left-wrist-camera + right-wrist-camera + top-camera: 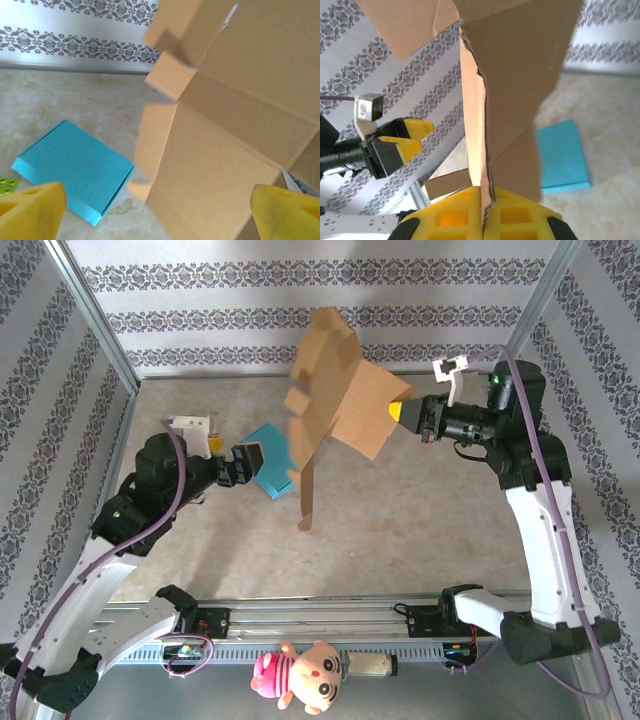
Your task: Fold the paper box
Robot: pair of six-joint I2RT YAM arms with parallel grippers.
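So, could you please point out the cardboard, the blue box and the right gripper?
cardboard (360, 410): top external view, its broad middle panel.
blue box (75, 167): left wrist view, middle of its top face.
right gripper (483, 200): right wrist view, between its shut yellow fingertips.

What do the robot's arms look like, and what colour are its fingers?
The left arm and right arm both have white shells with chunky black joints. A purple cable loops along each. The fingers are bright yellow blocks, and a small white camera holder sits by each wrist.
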